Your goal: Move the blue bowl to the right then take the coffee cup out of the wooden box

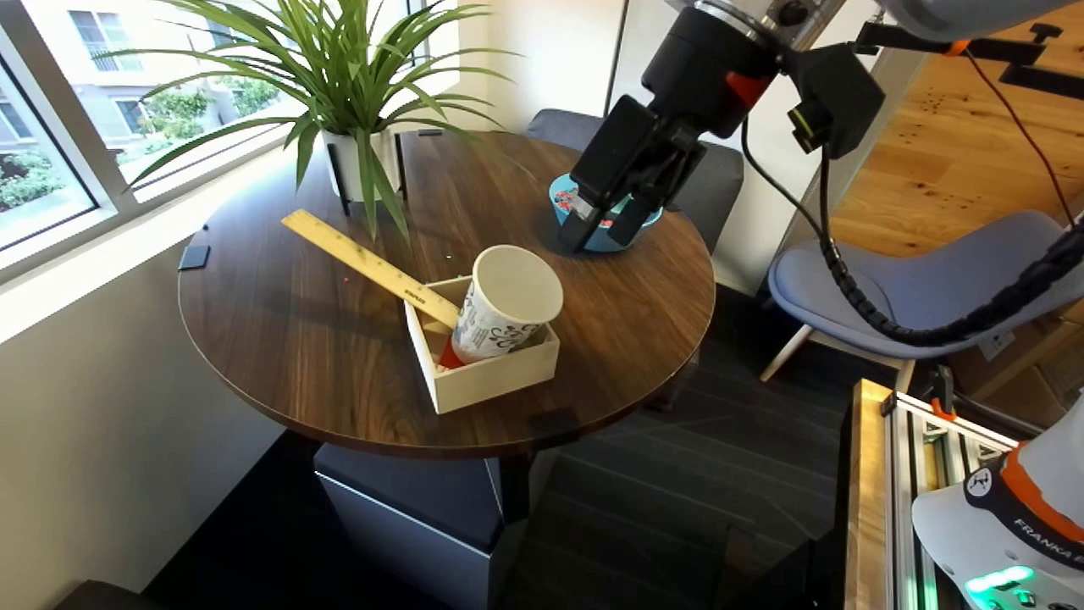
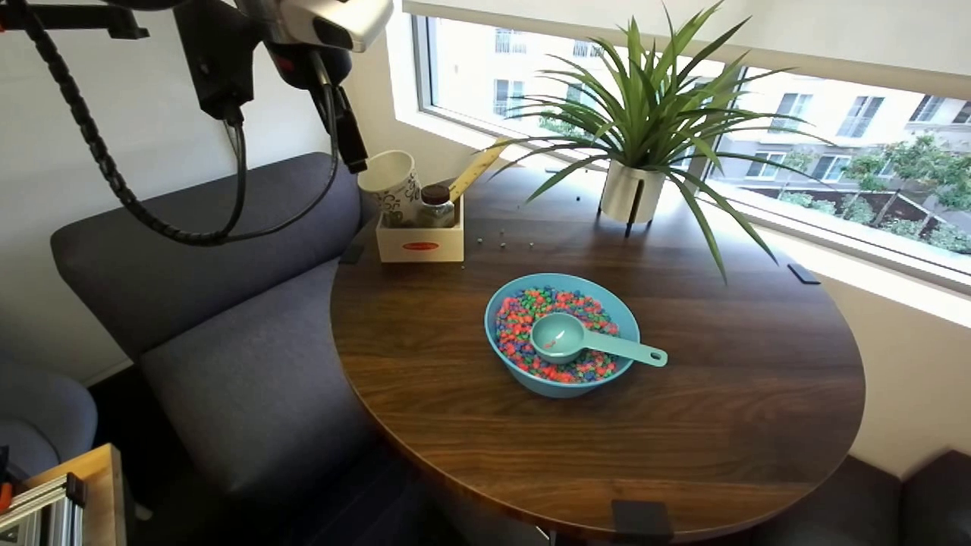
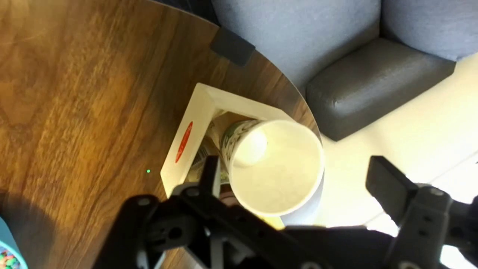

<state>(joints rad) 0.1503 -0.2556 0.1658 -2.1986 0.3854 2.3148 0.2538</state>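
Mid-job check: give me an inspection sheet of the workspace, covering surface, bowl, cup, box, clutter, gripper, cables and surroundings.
Surface: round brown table, loose bits near the wooden box.
Blue bowl: on the table, holding coloured granules and a scoop, handle past the rim.
Coffee cup: in the box, mouth up, rim above the walls.
Box: open-topped, on the table.
Clutter: ruler projecting from the box, jar inside it; potted plant on the table.
Gripper: open; cup's mouth shows between its jaws in the wrist view.
Held object: nothing seen.
Cables: black cable loops beside the arm.
Surroundings: window, grey bench, chair.
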